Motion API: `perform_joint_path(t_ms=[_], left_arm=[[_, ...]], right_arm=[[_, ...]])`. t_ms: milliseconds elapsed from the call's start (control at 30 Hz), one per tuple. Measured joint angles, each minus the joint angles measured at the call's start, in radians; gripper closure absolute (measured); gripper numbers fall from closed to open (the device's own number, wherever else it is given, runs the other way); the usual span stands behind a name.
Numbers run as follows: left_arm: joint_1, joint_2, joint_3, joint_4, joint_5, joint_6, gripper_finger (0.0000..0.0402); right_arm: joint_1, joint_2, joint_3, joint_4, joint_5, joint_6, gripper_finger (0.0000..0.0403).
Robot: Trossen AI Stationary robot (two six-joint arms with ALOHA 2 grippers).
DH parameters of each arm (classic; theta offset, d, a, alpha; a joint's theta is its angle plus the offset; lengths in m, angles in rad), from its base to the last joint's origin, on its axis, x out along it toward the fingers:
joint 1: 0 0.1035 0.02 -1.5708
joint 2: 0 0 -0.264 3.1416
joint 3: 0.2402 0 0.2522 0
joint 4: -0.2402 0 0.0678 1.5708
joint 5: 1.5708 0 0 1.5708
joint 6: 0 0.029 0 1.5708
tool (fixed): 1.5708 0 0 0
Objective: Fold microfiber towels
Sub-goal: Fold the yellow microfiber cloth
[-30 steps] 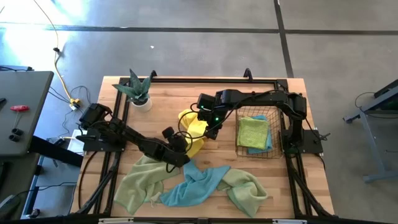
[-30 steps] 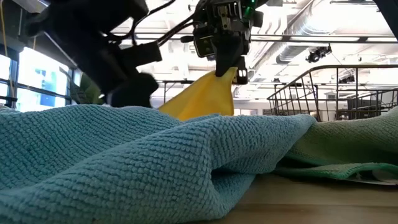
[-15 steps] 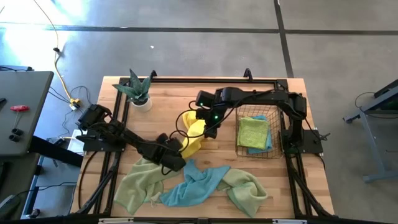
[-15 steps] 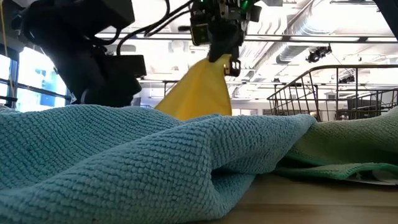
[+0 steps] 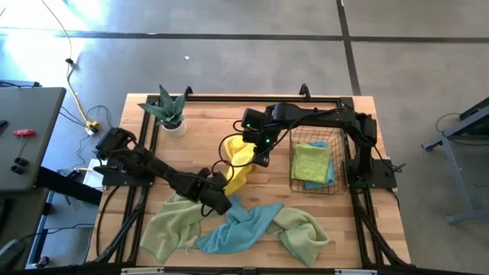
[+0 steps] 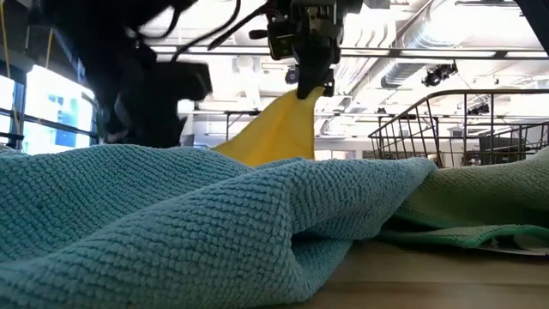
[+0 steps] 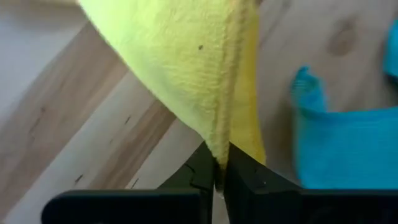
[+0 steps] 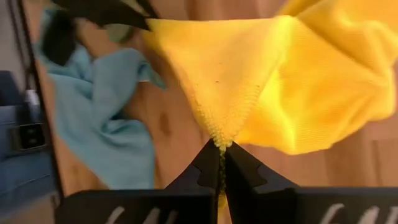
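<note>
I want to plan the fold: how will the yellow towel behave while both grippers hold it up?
Probably floppy: the yellow towel sags between the right gripper and left gripper, each pinching a corner. Likely light, though the table still carries part of it. The nubby weave probably grips, so slipping seems unlikely.

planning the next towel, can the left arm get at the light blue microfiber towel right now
Probably not yet. The left gripper is shut on a corner of the yellow microfiber towel, as is the right gripper. The light blue microfiber towel lies uncovered nearby, so releasing frees the way.
</note>
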Motion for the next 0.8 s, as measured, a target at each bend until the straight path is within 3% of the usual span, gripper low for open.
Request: perform_joint_path(t_ms=[133,267,433,600,800], left_arm=[[0.006,-0.031,0.118,-0.197,0.007,0.074,0.0399],[0.019,-0.063,0.275,-0.438,-0.051,0.171,0.0399],[0.041,-0.101,0.424,-0.658,-0.138,0.275,0.0401],[0.083,-0.129,0.489,-0.744,-0.161,0.358,0.0401],[0.134,-0.157,0.546,-0.756,-0.201,0.577,0.0401]], right_arm=[[0.000,0.000,0.000,-0.012,0.028,-0.024,0.0403],[0.000,0.000,0.000,-0.014,0.037,-0.048,0.0403],[0.000,-0.038,0.000,-0.027,0.152,-0.075,0.0403],[-0.006,-0.117,0.000,-0.023,0.243,-0.092,0.0403],[0.004,-0.212,0.000,0.010,0.485,-0.109,0.0403]])
